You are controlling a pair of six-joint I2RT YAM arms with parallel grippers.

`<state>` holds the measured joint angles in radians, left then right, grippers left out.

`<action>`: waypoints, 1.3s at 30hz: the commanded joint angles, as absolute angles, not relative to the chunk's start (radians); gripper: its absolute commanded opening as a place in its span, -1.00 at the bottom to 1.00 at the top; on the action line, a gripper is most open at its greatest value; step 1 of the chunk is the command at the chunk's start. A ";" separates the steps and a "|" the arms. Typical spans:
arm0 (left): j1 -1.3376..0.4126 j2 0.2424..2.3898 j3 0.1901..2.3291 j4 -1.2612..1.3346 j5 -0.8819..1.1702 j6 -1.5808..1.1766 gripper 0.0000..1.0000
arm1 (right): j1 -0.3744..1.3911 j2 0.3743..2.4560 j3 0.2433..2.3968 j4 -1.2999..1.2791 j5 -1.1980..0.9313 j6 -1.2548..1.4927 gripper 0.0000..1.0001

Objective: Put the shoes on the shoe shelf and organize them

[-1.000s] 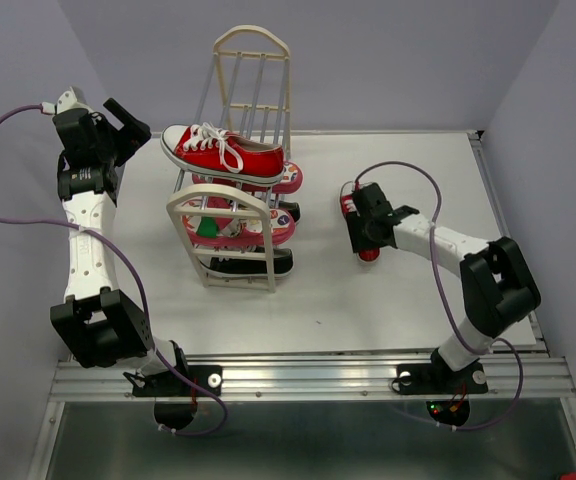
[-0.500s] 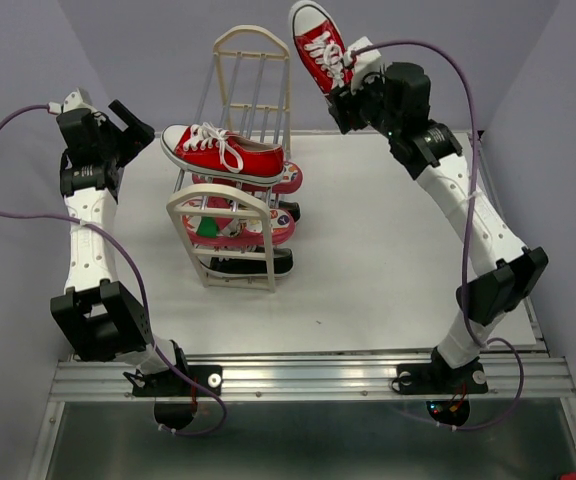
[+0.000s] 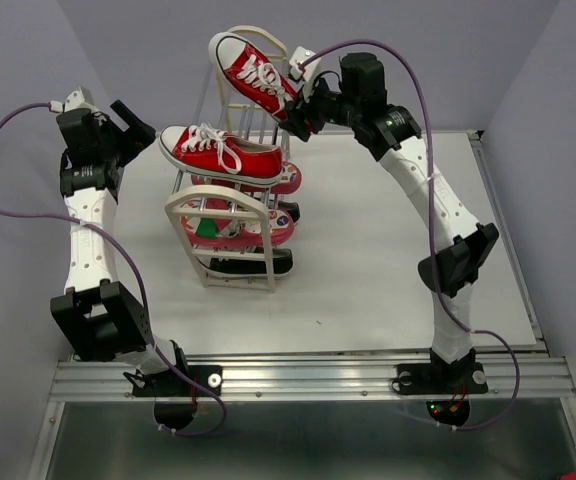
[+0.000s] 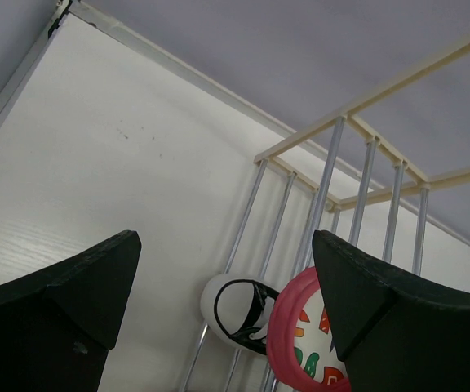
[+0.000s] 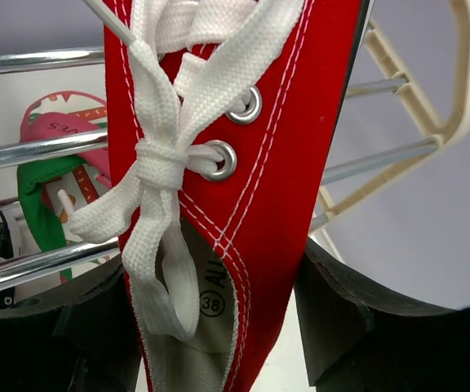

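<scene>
Right gripper (image 3: pixel 303 105) pinches a red sneaker (image 3: pixel 253 72) tilted above the shoe shelf (image 3: pixel 270 260), seemingly clear of it; left gripper (image 3: pixel 136 128) hangs spread wide beside the shelf

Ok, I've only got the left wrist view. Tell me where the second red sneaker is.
Observer: The right gripper is shut on the second red sneaker, holding it tilted above the far end of the shoe shelf.
Operator: Give me the top tier.
Observer: The first red sneaker lies across it, toe towards the left arm's side.
Operator: Now the lowest tier.
Observer: A black sneaker sits there, beneath the flip-flops.
</scene>
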<state>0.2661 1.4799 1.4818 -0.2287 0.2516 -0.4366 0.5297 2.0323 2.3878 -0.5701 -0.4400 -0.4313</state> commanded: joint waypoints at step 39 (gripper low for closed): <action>0.270 1.393 1.460 -0.196 0.262 -0.396 0.98 | 0.676 2.052 2.534 -0.399 -0.356 -0.512 0.10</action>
<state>0.2661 1.4422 1.4639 -0.2283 0.2619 -0.4175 0.6693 2.0697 2.4733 -0.5156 -0.3759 -0.5098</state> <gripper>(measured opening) 0.989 0.669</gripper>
